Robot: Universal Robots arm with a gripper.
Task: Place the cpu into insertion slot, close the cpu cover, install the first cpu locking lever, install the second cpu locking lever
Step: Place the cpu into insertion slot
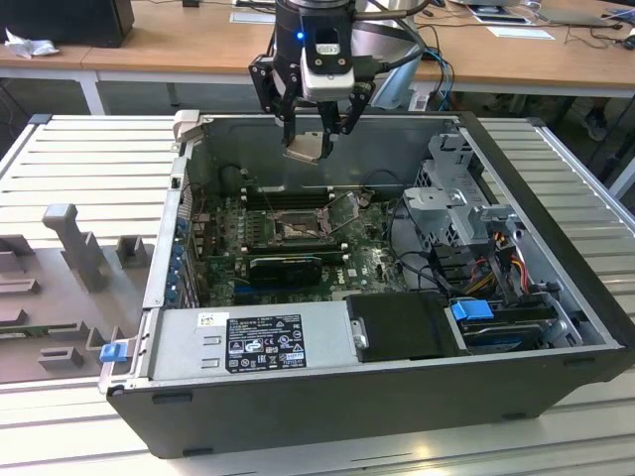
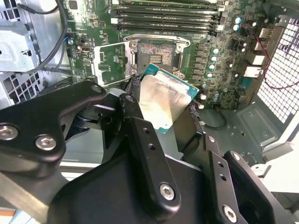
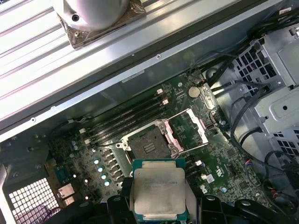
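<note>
Exterior view, claw (image 1: 316, 134): pressed in on the cpu (image 1: 304, 149), pinching it by 2 opposite edges, hanging above the open computer case (image 1: 556, 198) near its far wall.
Exterior view, cpu: high over the motherboard, well apart from the insertion slot (image 1: 296, 230), looking tilted rather than level.
Exterior view, cpu cover (image 1: 343, 209): swung up beside the slot, leaving the socket bare.
Second wrist view, cpu (image 2: 166, 100): silvery face up, green edge showing, clamped between the black fingers (image 2: 133, 91).
Second wrist view, insertion slot (image 2: 156, 53): empty, beside the long memory slots (image 2: 166, 11); cpu cover (image 2: 110, 63) folded open alongside it.
First wrist view, cpu (image 3: 159, 193): sitting square in the claw (image 3: 159, 203), apart from the insertion slot (image 3: 148, 144); cpu cover (image 3: 189, 128) open next to it.
Risk, slot contacts: probably damaged if the chip goes down tilted or off-square, given the lean seen from outside.
Risk, grip: only 2 thin edges held, so a slip or twist on contact looks possible.
Risk, cover: standing just beside the slot, likely to be clipped by a finger on a crooked approach.
Risk, orientation: corner marks too small to tell, so a wrongly turned chip cannot be ruled out.
</note>
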